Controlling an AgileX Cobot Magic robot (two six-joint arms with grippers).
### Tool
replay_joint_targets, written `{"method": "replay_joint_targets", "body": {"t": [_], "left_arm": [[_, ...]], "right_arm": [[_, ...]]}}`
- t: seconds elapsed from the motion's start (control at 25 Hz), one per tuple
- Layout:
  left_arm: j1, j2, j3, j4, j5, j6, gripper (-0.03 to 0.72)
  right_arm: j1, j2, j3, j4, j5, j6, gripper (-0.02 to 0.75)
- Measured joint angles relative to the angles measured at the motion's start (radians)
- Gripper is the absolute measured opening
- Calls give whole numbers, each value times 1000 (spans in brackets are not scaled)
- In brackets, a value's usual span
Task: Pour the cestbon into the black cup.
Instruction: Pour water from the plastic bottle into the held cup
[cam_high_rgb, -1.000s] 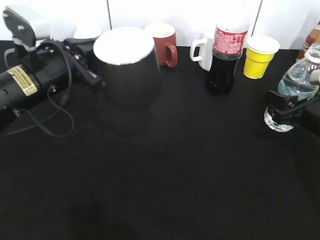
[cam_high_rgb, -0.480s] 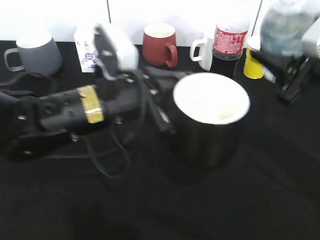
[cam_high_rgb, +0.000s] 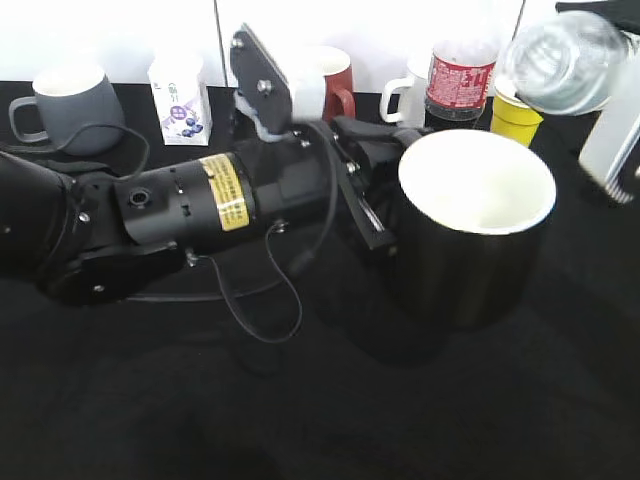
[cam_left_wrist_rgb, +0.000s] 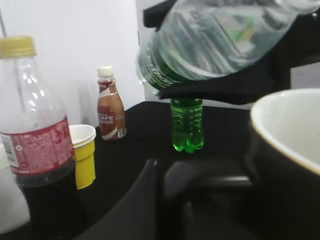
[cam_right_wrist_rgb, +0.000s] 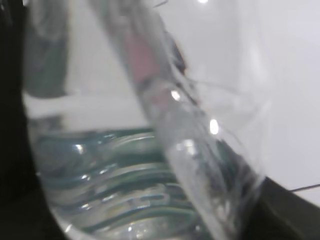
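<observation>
The black cup (cam_high_rgb: 470, 240), matte black and white inside, hangs above the table at centre right. My left gripper (cam_high_rgb: 378, 205) is shut on its handle side. The cup's rim also shows at the right of the left wrist view (cam_left_wrist_rgb: 287, 130), with the dark fingers (cam_left_wrist_rgb: 200, 192) beside it. The cestbon (cam_high_rgb: 560, 58) is lifted and tilted at the top right, above and behind the cup's rim. My right gripper (cam_high_rgb: 612, 140) is shut on it. The left wrist view shows its ribbed body lying across the top. It fills the right wrist view (cam_right_wrist_rgb: 135, 170).
Along the back stand a grey mug (cam_high_rgb: 65, 105), a small carton (cam_high_rgb: 180, 100), a red-brown mug (cam_high_rgb: 335, 85), a white mug (cam_high_rgb: 410, 100), a cola bottle (cam_high_rgb: 458, 80) and a yellow cup (cam_high_rgb: 515, 118). A coffee bottle (cam_left_wrist_rgb: 110, 110) and a green bottle (cam_left_wrist_rgb: 187, 125) stand further right.
My left arm has carried the black cup from left of centre to the centre right. My right gripper has lifted the cestbon off the table and tilted it above the cup.
</observation>
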Motion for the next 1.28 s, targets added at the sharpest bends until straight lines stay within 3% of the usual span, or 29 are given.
{"method": "replay_joint_targets", "body": {"t": [0.32,1.28], "left_arm": [[0,0,0,-2,13,0,32],[0,0,0,6,36,2,32]], "right_arm": [[0,0,0,0,0,-241,493],[0,0,-3,99,-4,-572,493]]}}
